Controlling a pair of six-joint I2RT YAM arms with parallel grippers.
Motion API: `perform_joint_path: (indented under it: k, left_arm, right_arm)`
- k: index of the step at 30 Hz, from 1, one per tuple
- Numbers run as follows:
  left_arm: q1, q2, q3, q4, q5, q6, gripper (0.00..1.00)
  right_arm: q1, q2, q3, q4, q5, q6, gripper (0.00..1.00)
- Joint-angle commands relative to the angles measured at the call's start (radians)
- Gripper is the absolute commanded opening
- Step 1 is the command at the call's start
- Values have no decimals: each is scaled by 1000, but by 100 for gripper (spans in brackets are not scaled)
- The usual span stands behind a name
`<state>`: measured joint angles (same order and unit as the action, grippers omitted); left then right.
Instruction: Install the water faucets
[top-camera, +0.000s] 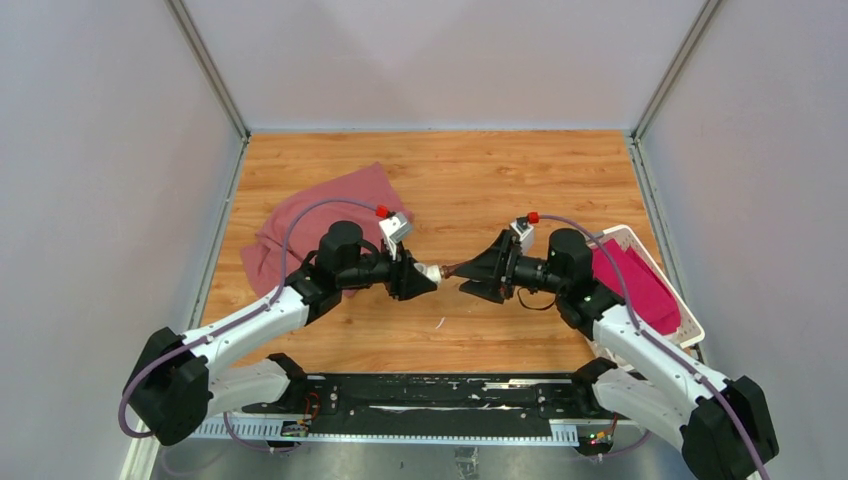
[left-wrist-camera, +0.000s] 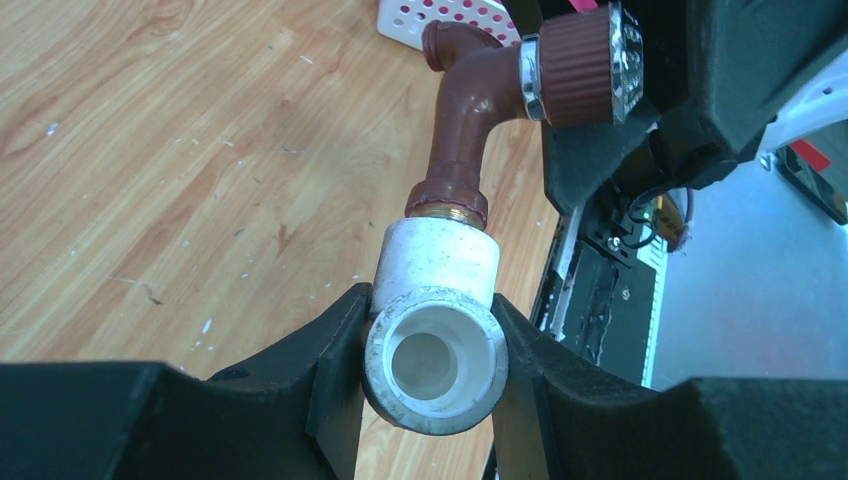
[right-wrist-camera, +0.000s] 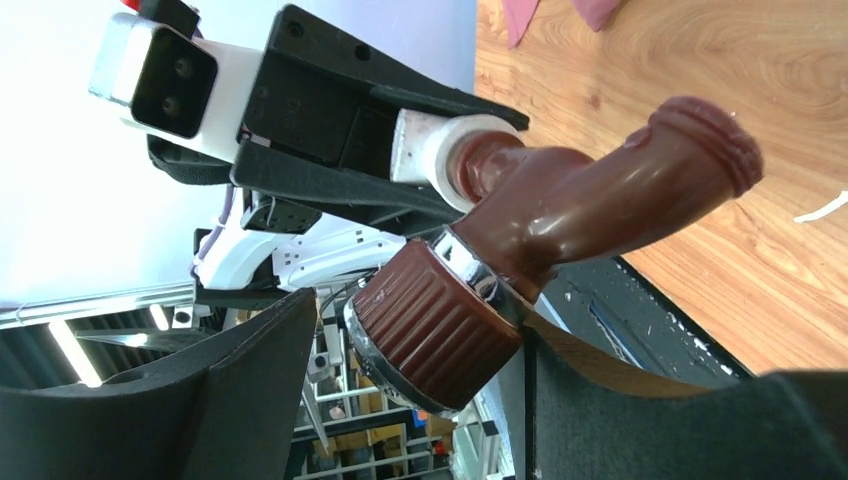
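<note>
My left gripper (top-camera: 418, 279) is shut on the white pipe fitting (top-camera: 430, 271), held well above the middle of the wooden table. In the left wrist view both jaws of this gripper (left-wrist-camera: 430, 302) clamp the fitting (left-wrist-camera: 437, 345), with its open end facing the camera. The dark reddish-brown faucet (left-wrist-camera: 468, 120) sits with its brass thread in the fitting's far end. My right gripper (top-camera: 478, 276) is open around the faucet's ribbed knob (right-wrist-camera: 435, 330). One finger touches the knob and the other stands apart from it. The spout (right-wrist-camera: 640, 190) points away over the table.
A pink-red cloth (top-camera: 320, 215) lies on the table at back left. A white slatted basket (top-camera: 690, 325) holding another pink cloth stands at the right edge. A black rail (top-camera: 430, 395) runs along the near edge between the arm bases.
</note>
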<state>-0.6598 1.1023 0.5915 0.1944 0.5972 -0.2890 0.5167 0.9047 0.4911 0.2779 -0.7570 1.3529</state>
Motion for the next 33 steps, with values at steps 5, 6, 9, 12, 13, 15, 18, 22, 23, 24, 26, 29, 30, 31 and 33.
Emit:
perform_joint_path:
  k: [5, 6, 9, 12, 13, 15, 18, 22, 23, 24, 26, 29, 30, 31, 33]
  left_arm:
    - [6, 1, -10, 56, 115, -7, 0]
    - [6, 3, -11, 56, 119, -10, 0]
    - [6, 5, -12, 56, 129, -14, 0]
    - [6, 15, -10, 56, 132, -18, 0]
    - [6, 18, -7, 56, 137, -20, 0]
    - [6, 27, -2, 56, 147, -23, 0]
    - [6, 34, 4, 56, 162, -27, 0]
    - [6, 23, 6, 56, 181, -35, 0]
    - [6, 18, 6, 57, 187, -35, 0]
    - [6, 10, 5, 56, 191, -36, 0]
    - [6, -1, 2, 55, 215, -35, 0]
    - [6, -15, 2, 27, 252, -23, 0]
    - [6, -17, 7, 4, 256, -12, 0]
    - [6, -18, 12, -24, 258, 1, 0]
    - [6, -19, 26, -75, 266, 23, 0]
  right_arm:
    - [-47, 50, 142, -92, -41, -133, 69]
    - [-47, 58, 150, -88, -45, -133, 68]
    - [-47, 56, 179, -95, -51, -153, 68]
    - [-48, 56, 206, -104, -69, -167, 68]
    - [-47, 55, 212, -107, -74, -169, 68]
    - [-49, 49, 222, -112, -77, -176, 68]
    - [-48, 47, 237, -140, -74, -209, 68]
    - [-48, 70, 239, -153, -67, -236, 68]
    - [-48, 79, 238, -154, -66, -242, 68]
    - [-49, 88, 236, -154, -65, -248, 68]
    - [-49, 98, 237, -158, -59, -262, 68]
    - [-49, 115, 249, -170, -56, -285, 68]
    - [-49, 118, 257, -173, -56, -288, 68]
    - [-49, 120, 265, -174, -57, -290, 68]
    - [-50, 125, 281, -182, -59, -296, 68]
